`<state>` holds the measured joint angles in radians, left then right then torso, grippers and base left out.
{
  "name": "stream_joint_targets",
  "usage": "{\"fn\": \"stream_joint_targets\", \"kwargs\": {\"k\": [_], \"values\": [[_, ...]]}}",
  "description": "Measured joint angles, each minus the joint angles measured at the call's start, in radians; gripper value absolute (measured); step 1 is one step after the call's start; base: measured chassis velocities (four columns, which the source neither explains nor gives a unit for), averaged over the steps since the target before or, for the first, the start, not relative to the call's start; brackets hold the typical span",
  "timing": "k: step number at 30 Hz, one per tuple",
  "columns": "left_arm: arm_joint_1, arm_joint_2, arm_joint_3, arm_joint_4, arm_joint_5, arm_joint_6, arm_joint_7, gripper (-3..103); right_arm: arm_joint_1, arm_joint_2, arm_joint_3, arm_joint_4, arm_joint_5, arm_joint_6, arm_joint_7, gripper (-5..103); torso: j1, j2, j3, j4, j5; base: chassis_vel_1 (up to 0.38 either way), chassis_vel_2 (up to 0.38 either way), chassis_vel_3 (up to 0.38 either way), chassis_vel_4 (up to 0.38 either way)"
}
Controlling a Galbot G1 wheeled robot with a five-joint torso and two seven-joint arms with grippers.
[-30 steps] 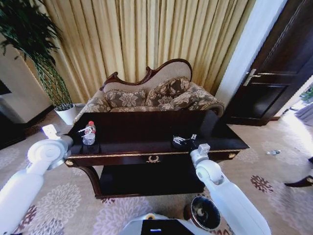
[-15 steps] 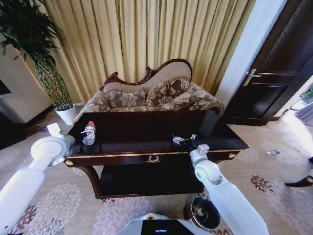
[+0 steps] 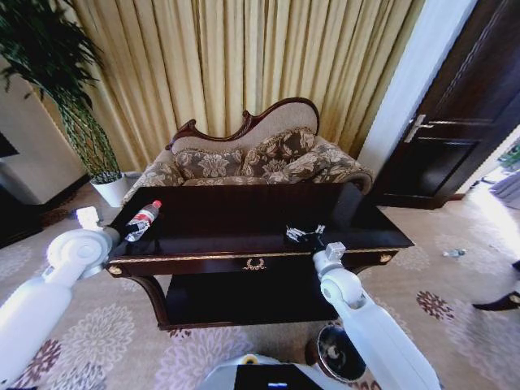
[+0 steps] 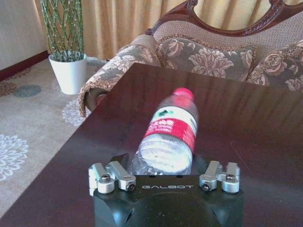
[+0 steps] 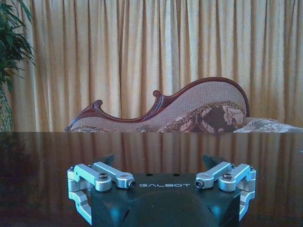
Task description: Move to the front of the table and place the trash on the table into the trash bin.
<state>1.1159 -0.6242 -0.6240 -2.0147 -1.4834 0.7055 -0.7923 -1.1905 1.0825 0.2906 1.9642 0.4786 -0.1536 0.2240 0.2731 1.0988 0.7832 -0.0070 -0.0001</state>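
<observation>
The trash is a small clear bottle with a red cap and white label, at the left end of the dark glossy table. It leans with its cap pointing toward the sofa. My left gripper is closing on its lower end; in the left wrist view the bottle sticks out from between the left gripper's fingers. My right gripper hovers low over the table's front edge, right of the gold emblem; the right wrist view shows it open and holding nothing. The trash bin stands on the carpet at the lower right, partly behind my right arm.
A patterned sofa stands right behind the table. A white plant pot is on the floor at the far left, and a dark door at the right. The table has a lower shelf. Carpet lies open on both sides.
The bottle stood upright before and now leans with its cap away from me, the left gripper closing on it. The right arm has barely moved.
</observation>
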Motion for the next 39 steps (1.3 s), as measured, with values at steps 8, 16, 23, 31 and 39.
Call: {"fn": "stream_joint_targets", "kwargs": {"k": [8,16,23,31,39], "values": [[0.001,-0.016,0.003,-0.002,0.003,-0.015,0.008,54,0.005,-0.009,0.003,0.001,0.006,0.003,0.002,100,0.0,0.0,0.0,0.0,0.0003,0.0,0.0,0.0,0.0],[0.031,-0.033,-0.004,0.005,0.207,-0.082,0.196,38,0.004,-0.007,0.003,0.0,0.006,0.003,0.009,100,0.0,0.0,0.0,-0.0001,0.0001,0.0,0.0,0.0,0.0],[0.086,-0.061,0.008,0.059,0.724,-0.452,0.746,34,0.001,-0.05,-0.021,0.075,0.145,-0.047,0.01,100,0.0,0.0,0.0,-0.0003,0.0001,0.0,0.0,0.0,0.0],[0.109,-0.07,0.015,0.039,0.786,-0.564,0.903,34,0.043,-0.104,-0.013,0.214,0.541,-0.159,0.05,100,0.0,0.0,0.0,0.0001,0.0,0.0,0.0,0.0,0.0],[0.158,-0.074,0.0,-0.033,0.829,-0.622,1.019,34,0.128,-0.127,-0.012,0.325,0.864,-0.205,0.119,100,0.0,0.0,0.0,0.0003,0.0001,0.0,0.0,0.0,0.0]]}}
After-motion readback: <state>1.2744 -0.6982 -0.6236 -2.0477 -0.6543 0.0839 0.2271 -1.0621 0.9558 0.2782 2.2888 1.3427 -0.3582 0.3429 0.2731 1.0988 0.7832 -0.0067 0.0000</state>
